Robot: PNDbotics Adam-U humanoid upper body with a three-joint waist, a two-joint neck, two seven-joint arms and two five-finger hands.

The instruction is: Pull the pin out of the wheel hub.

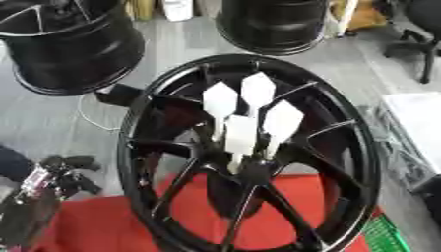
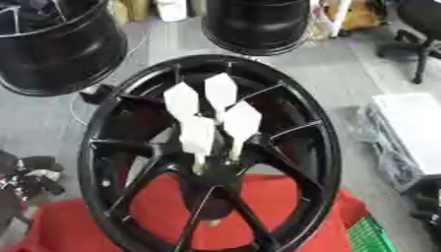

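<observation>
1. A large glossy black spoked wheel hub (image 1: 250,157) stands in the middle of the scene, its open face tilted up toward the camera, its near part over a red cloth (image 1: 103,221) that covers the bench.
2. Four white pins with chunky cube-shaped heads (image 1: 245,115) stick out of the centre of the wheel hub — their thin stems run down into the dark middle where the spokes meet, and their heads fan out above it, close beside one another.
3. The robot's left hand (image 1: 65,172) shows at the near left edge, black with silver joints, well apart from the pins and to the left of the hub's rim; its fingers look wide open with nothing between them, though the blur makes that hard to read.
4. The right hand is not seen in either view.
5. Behind the hub, on the grey floor, stand two more black wheel rims — one at the far left (image 1: 69,44), with thin silver lines on its face, and one at the far middle (image 1: 271,24).
6. A thin white cable (image 1: 86,115) loops on the floor left of the hub.
7. A corner of a green slatted crate (image 1: 383,236) shows at the near right, beside the red cloth.
8. A black office chair base (image 1: 418,44) stands at the far right.
</observation>
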